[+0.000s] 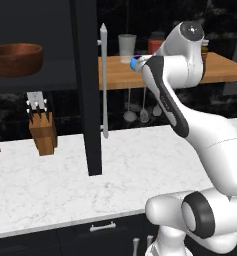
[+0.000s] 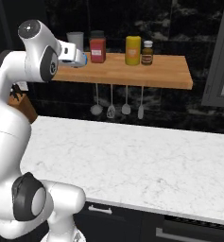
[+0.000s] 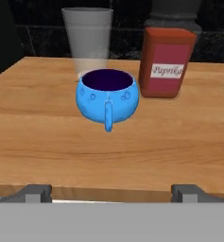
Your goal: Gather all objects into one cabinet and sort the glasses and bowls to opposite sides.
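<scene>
In the hand view the gripper [image 3: 111, 193] is seen with its two dark fingertips spread wide at the lower left and lower right of the frame, and nothing is held between them. Just above centre, the small blue mug [image 3: 107, 96], with a dark inside and a blue handle turned toward the camera, is set on the light wooden shelf [image 3: 47, 142], apart from the fingertips. The clear tumbler [image 3: 87, 38] is seen directly behind it at the upper centre, and a red paprika jar [image 3: 166, 61] stands to the right of the mug.

In the left base view the big brown wooden bowl [image 1: 15, 58] is placed at the upper left, inside the black cabinet [image 1: 50, 30], whose tall door [image 1: 86, 85] with its silvery bar handle [image 1: 104, 80] stands open at centre. A knife block [image 1: 42, 131] is set on the marble counter [image 1: 115, 170] below.

In the right base view a yellow jar [image 2: 133, 50] and a small brown bottle [image 2: 147, 53] are seen on the shelf at upper centre.
</scene>
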{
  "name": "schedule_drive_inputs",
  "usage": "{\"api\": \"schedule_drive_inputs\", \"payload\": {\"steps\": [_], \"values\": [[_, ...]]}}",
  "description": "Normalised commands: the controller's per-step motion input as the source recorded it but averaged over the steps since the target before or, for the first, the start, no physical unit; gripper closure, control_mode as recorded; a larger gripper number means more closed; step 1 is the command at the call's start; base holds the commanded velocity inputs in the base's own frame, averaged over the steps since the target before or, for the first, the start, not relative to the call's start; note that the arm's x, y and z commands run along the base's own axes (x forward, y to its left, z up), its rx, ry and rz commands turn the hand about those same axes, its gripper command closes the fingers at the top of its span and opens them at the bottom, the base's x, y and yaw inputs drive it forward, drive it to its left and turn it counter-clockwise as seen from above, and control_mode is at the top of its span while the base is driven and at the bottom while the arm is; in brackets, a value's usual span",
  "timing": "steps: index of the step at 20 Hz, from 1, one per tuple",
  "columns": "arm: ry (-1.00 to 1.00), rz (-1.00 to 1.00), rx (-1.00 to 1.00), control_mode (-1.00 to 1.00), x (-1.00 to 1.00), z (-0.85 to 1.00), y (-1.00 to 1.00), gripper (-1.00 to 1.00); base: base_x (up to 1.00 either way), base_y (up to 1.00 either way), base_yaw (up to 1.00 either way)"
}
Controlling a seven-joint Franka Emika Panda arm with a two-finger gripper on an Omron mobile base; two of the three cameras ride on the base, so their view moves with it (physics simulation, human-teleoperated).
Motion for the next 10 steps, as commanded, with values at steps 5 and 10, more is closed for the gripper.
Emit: {"api": "schedule_drive_inputs", "payload": {"steps": [5, 10], "values": [[0.04, 0.0, 0.0, -1.0, 0.27, 0.0, 0.03, -1.0, 0.0, 0.0, 0.0], [0.02, 0.0, 0.0, -1.0, 0.37, 0.0, 0.0, -1.0, 0.0, 0.0, 0.0]]}}
